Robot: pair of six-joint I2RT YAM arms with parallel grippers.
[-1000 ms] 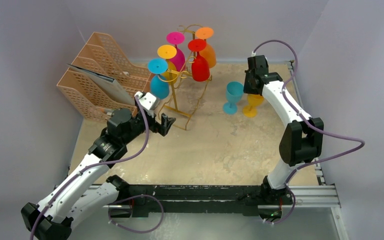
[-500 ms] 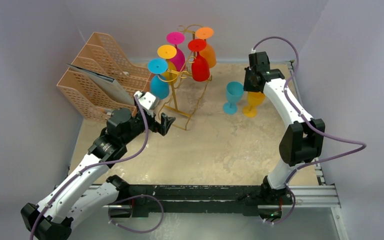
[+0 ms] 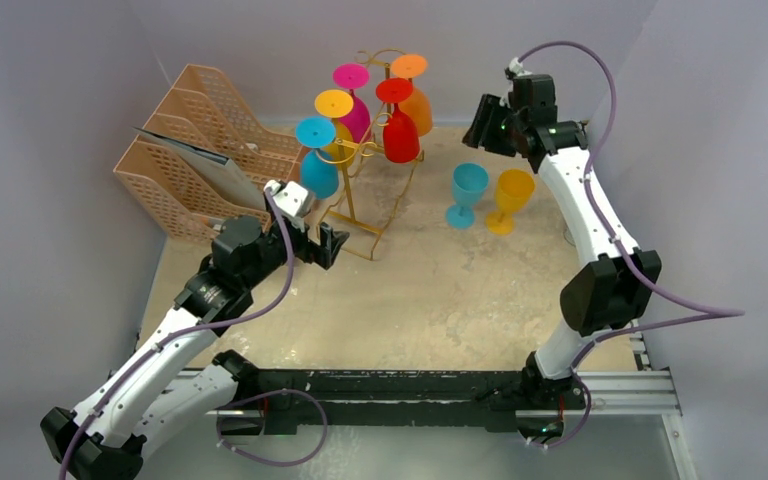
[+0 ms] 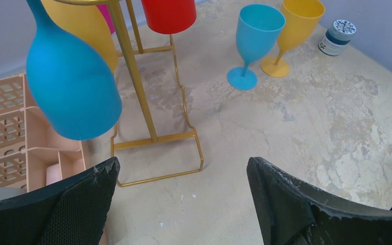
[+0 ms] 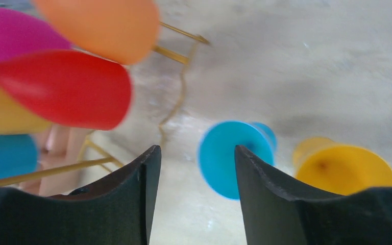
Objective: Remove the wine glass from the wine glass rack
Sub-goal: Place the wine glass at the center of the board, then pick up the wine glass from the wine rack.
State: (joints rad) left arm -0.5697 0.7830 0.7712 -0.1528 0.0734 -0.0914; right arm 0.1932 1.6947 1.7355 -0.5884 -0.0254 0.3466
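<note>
**Item 1, left pincer** point(image 4: 182, 168): jaws spread wide, nothing between them; it sits high over the table point(image 4: 296, 153).

**Item 2, blue glass** point(image 4: 71, 87): hangs bowl-down, up and to the left of that pincer; near it, not touched; the closest candidate.

**Item 3, wine glass rack** point(image 4: 139, 92): gold post and wire base straight ahead of the left pincer; we count five glasses hung on it, namely the blue glass, hung yellow glass point(image 3: 333, 103), magenta glass point(image 3: 351, 76), red glass point(image 3: 400, 135) and orange glass point(image 3: 418, 108).

**Item 4, right pincer** point(image 5: 196, 153): jaws parted, empty; held high, with the red and orange bowls up and to its left.

**Handling note, our judgement:** the step is the reach for the next hung glass; we would close squarely on the bowl; lift until the foot clears its hook; draw it out along the hook's open end, clear of neighbouring bowls; the rack looks light, so a sideways pull may tip it.

**Item 5, containers:**
- teal glass point(image 4: 252, 41) and standing yellow glass point(image 4: 296, 25): upright on the table, below the right pincer, just beside one another; both empty.
- small lidded jar point(image 4: 338, 37): beyond them; contents hidden.
- peach file organizer point(image 3: 155, 190): left of the left pincer; holds one flat grey folder point(image 3: 185, 150); we cannot tell which slot.
</note>
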